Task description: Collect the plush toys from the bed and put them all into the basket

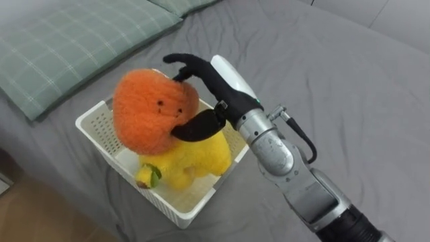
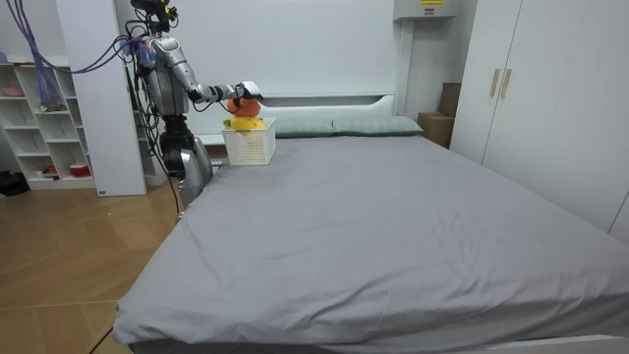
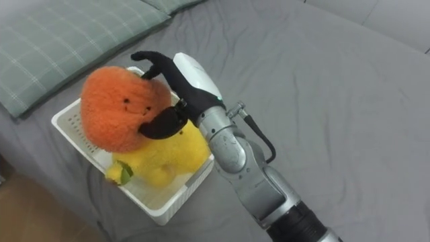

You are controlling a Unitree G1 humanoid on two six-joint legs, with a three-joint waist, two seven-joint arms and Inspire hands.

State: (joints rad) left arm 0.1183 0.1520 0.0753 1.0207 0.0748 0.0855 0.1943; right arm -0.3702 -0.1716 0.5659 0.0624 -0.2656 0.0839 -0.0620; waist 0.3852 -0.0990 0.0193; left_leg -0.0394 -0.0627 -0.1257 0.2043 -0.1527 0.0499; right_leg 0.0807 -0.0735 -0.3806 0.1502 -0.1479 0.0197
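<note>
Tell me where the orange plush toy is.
The orange plush toy sits left of centre in the left eye view, on top of the yellow plush toy in the white basket on the bed, the right robot hand curled over it.

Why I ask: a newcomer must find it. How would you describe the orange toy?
On the grey bed, beside the checked pillow, stands a white basket. The orange toy, in the right hand above a yellow one, is round, fuzzy, small-faced.

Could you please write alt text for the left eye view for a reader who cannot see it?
The robot's right hand grips a round orange plush toy over a white basket that holds a yellow plush toy. The basket sits on a grey bed, with a green checked pillow at the upper left.
</note>
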